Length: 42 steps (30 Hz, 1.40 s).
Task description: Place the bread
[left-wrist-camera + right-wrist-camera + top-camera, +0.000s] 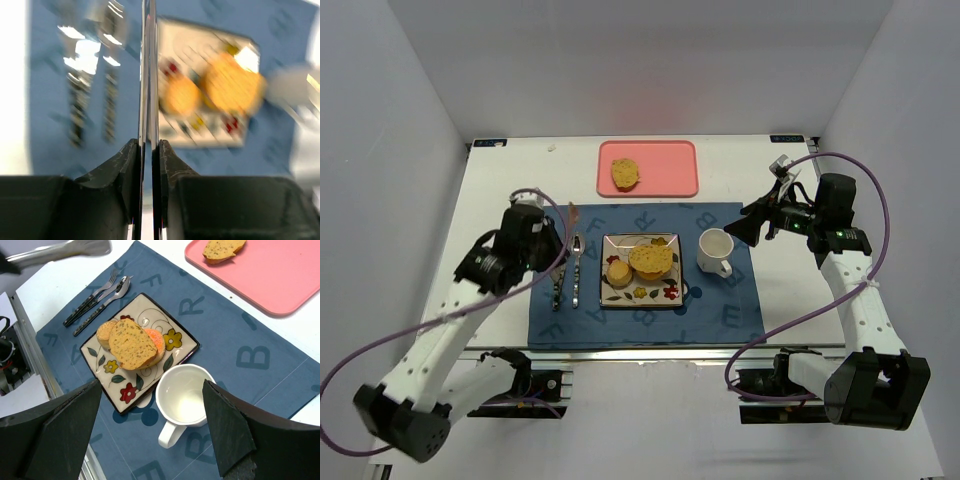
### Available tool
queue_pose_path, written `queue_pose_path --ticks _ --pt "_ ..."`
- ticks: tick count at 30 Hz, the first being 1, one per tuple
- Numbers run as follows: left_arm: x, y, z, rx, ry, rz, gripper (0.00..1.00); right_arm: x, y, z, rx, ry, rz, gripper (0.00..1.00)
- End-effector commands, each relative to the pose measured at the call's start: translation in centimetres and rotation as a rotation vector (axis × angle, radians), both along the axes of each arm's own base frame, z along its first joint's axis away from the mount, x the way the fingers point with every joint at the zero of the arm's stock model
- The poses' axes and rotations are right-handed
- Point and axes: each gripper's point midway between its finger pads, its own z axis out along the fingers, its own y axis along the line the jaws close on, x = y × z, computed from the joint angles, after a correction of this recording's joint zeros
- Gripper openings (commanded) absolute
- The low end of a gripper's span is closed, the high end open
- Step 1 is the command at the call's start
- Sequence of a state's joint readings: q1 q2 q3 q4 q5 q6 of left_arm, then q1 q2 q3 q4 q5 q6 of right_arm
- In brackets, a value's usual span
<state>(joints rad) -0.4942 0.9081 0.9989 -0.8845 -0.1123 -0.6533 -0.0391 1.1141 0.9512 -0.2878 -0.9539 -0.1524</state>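
L gripper (560, 238), just left of the plate (662, 294), is clamped on a thin metal utensil (149, 75); can't tell what kind. R gripper (752, 226), right of the plate and over the cup (715, 250), has jaws wide apart, nothing held. The loose bread slice (625, 173) lies on the pink tray (672, 170) beyond the plate, a bit left of its centre. L arm looks nearer, so the reach would go fwd and slightly right. The slice's long axis isn't clear.
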Motion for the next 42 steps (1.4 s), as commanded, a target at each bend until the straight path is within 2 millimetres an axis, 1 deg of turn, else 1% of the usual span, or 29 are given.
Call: queue_pose_path --ticks 1,2,4,5,6,7,8,10,11,12,16,17,18,19,21,24,26,27,28,31,32,34,35,36,37,38,39,40,42 --pt "4.7 4.2 -2.0 0.159 -0.013 0.085 0.10 -0.3 0.2 0.7 0.013 -0.036 0.029 0.87" --pt "7.0 6.6 -2.7 0.158 -0.026 0.122 0.10 -0.4 0.2 0.6 0.013 -0.034 0.032 0.87" --pt "8.8 9.9 -3.9 0.173 -0.035 0.170 0.11 -0.3 0.2 1.0 0.006 -0.051 0.036 0.87" --pt "9.3 13.7 -6.0 0.204 0.009 0.235 0.12 -0.3 0.2 1.0 0.002 -0.063 0.041 0.87" --pt "10.6 15.0 -6.1 0.220 -0.028 0.244 0.14 -0.4 0.2 1.1 0.001 -0.063 0.045 0.87" --pt "11.1 15.9 -6.9 0.246 -0.024 0.245 0.15 -0.5 0.2 1.1 -0.003 -0.064 0.047 0.87" --pt "12.0 17.3 -8.3 0.312 -0.007 0.240 0.17 -0.6 0.2 1.0 -0.007 -0.066 0.052 0.87" --pt "12.9 17.9 -9.6 0.359 0.005 0.194 0.18 -0.8 0.2 0.8 -0.009 -0.060 0.053 0.87" --pt "13.2 18.1 -10.3 0.364 0.019 0.185 0.22 -0.9 0.2 0.8 -0.009 -0.057 0.053 0.87" --pt "13.9 17.9 -12.0 0.357 0.042 0.161 0.25 -0.9 0.2 0.8 -0.010 -0.060 0.052 0.87" --pt "14.5 17.3 -15.5 0.332 0.112 0.096 0.39 -0.8 0.0 0.9 -0.026 -0.066 0.042 0.87" --pt "14.2 17.5 -16.3 0.334 0.138 0.105 0.43 -0.8 -0.1 1.0 -0.032 -0.071 0.039 0.87" --pt "13.9 18.2 -16.9 0.360 0.166 0.130 0.50 -0.7 -0.2 0.9 -0.041 -0.073 0.034 0.87" --pt "13.5 18.3 -18.1 0.363 0.207 0.139 0.54 -0.7 -0.2 0.9 -0.045 -0.077 0.032 0.87" --pt "12.7 18.6 -19.2 0.365 0.246 0.144 0.56 -0.8 -0.3 0.8 -0.051 -0.075 0.027 0.87" --pt "12.3 18.6 -19.5 0.363 0.258 0.157 0.65 -0.9 -0.4 0.6 -0.055 -0.071 0.021 0.87" --pt "12.1 19.0 -19.2 0.377 0.263 0.177 0.77 -1.0 -0.4 0.5 -0.053 -0.067 0.022 0.87" --pt "12.1 19.4 -18.8 0.395 0.260 0.193 0.97 -1.0 -0.3 0.5 -0.052 -0.067 0.023 0.87" --pt "12.1 19.6 -18.4 0.404 0.251 0.202 0.98 -1.0 -0.3 0.5 -0.051 -0.067 0.024 0.87" --pt "12.5 20.2 -15.6 0.421 0.179 0.251 0.98 -0.9 -0.4 0.6 -0.063 -0.078 0.029 0.88" --pt "12.7 20.4 -13.8 0.425 0.136 0.275 0.98 -0.9 -0.4 0.6 -0.069 -0.083 0.029 0.88" --pt "12.9 20.6 -11.5 0.417 0.086 0.318 0.98 -0.6 -0.6 0.7 -0.075 -0.066 0.013 0.89" --pt "13.0 20.3 -10.1 0.405 0.061 0.312 0.98 -0.1 -1.0 0.6 -0.076 -0.022 -0.037 0.89" --pt "13.1 20.0 -7.6 0.390 -0.005 0.315 0.98 0.4 -1.3 0.3 -0.075 0.019 -0.075 0.89" --pt "13.1 19.5 -6.2 0.363 -0.040 0.320 0.98 0.9 -1.7 0.6 -0.075 0.051 -0.118 0.89" --pt "13.0 19.1 -4.7 0.338 -0.076 0.315 0.98 1.8 -2.6 0.0 -0.083 0.117 -0.207 0.89" --pt "12.7 17.9 -2.3 0.289 -0.151 0.290 0.98 2.3 -3.1 0.0 -0.092 0.138 -0.252 0.89" --pt "12.5 17.2 -1.1 0.248 -0.186 0.285 0.98 2.6 -3.5 0.1 -0.104 0.153 -0.290 0.89" --pt "12.0 14.7 0.8 0.149 -0.262 0.202 0.98 3.3 -4.5 -0.3 -0.133 0.160 -0.357 0.89"
